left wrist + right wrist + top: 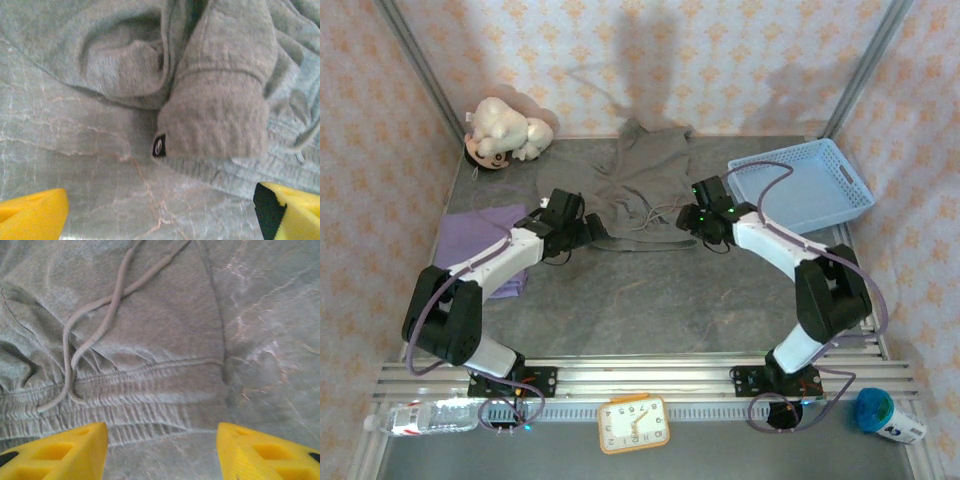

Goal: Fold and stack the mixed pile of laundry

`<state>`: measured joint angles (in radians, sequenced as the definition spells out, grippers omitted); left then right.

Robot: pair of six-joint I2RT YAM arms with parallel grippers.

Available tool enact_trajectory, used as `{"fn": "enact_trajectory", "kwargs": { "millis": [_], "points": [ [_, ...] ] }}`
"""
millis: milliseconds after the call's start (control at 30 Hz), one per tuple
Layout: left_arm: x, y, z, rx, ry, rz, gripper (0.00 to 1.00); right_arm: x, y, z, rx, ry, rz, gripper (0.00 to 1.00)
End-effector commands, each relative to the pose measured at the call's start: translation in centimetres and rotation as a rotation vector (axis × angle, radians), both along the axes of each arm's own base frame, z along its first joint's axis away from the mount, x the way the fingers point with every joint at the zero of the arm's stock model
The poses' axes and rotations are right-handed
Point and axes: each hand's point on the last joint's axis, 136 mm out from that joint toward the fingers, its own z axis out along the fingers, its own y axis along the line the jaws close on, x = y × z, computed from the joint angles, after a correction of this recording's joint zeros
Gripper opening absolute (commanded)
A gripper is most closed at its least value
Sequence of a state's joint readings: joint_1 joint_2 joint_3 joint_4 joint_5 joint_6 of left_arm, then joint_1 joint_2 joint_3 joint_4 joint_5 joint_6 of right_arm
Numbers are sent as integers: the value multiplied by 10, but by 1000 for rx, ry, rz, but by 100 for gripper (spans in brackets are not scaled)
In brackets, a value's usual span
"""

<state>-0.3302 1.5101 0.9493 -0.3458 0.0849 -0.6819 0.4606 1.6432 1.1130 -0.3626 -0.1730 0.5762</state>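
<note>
The dark grey pair of sweatpants lies spread at the table's middle back. The left wrist view shows its ribbed cuff [215, 120] with a small black tag [159, 146], and the right wrist view its cord [95, 325] and ribbed waistband [150, 400]. The lilac-purple shirt [475, 237] lies flat at the left, partly under the left arm. My left gripper [596, 232] [160, 220] is open at the grey sweatpants' near left edge, over bare table. At the near right edge my right gripper [683, 221] [162, 455] is also open, its yellow fingers [55, 452] just short of the waistband.
A light blue lattice basket [802, 182] stands at the back right. A white plush toy [507, 131] sits in the back left corner. On the front rail are a bottle [425, 416], an orange clock [634, 423] and a blue cup [876, 411]. Patterned walls enclose the table.
</note>
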Motion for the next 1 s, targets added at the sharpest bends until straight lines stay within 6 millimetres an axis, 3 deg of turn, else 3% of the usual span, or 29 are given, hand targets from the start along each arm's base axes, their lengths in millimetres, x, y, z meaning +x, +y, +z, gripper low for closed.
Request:
{"fn": "enact_trajectory", "kwargs": {
  "millis": [0, 133, 233, 333, 400, 433, 500, 633, 733, 833, 867, 933, 967],
  "points": [
    [27, 11, 3, 73, -63, 68, 95, 16, -6, -8, -21, -9, -93, 60],
    [41, 7, -8, 69, -70, 79, 91, 25, -5, -21, -30, 0, -124, 61],
    [52, -3, -16, 28, -87, 66, 80, 30, -10, -34, -65, 13, -149, 62],
    [58, -8, -25, 21, -73, 55, 42, 35, -15, -46, -86, 38, -179, 60],
    [57, -14, -30, -4, -55, 34, 5, 38, -19, -51, -84, 41, -196, 46],
    [54, -16, -31, -17, -50, 30, 0, 40, -23, -51, -88, 37, -209, 39],
    [42, -24, -33, -54, -33, 14, 0, 46, -31, -51, -91, 27, -231, 28],
    [6, -52, -39, -149, 9, -25, 0, 60, -46, -47, -106, 8, -248, 16],
    [-25, -94, -43, -250, 53, -80, 0, 78, -56, -40, -143, -9, -237, 14],
    [-50, -151, -40, -341, 114, -177, 0, 95, -65, -27, -225, -20, -205, 17],
    [-56, -171, -35, -368, 127, -221, 8, 99, -67, -21, -254, -25, -190, 19],
    [-58, -193, -22, -383, 137, -279, 39, 103, -69, -5, -287, -38, -171, 28],
    [-55, -197, -12, -378, 124, -298, 45, 102, -70, 4, -294, -51, -163, 36]
  ]
}}
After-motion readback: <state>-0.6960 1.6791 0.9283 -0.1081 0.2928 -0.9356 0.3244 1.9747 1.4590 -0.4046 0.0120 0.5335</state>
